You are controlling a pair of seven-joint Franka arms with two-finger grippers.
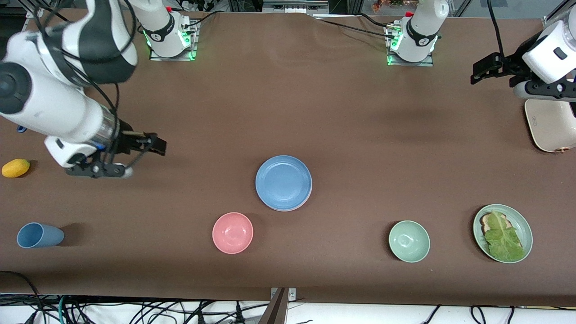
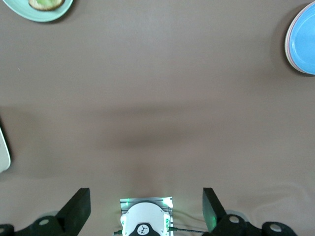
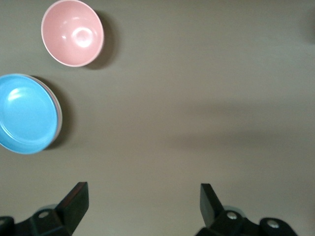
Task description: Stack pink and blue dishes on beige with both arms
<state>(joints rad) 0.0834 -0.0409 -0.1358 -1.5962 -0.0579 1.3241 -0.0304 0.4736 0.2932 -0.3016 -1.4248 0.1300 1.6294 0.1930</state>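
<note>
Blue dish (image 1: 283, 182) tops stack; I see pink rim (image 2: 287, 49) by both wrists. Left gripper (image 2: 146, 209), right gripper (image 3: 143, 206) both agape.

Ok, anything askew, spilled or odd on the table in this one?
One thing: the blue cup lies on its side at the right arm's end of the table. The stack topped by the blue plate sits level. Nothing spilled or damaged.
</note>
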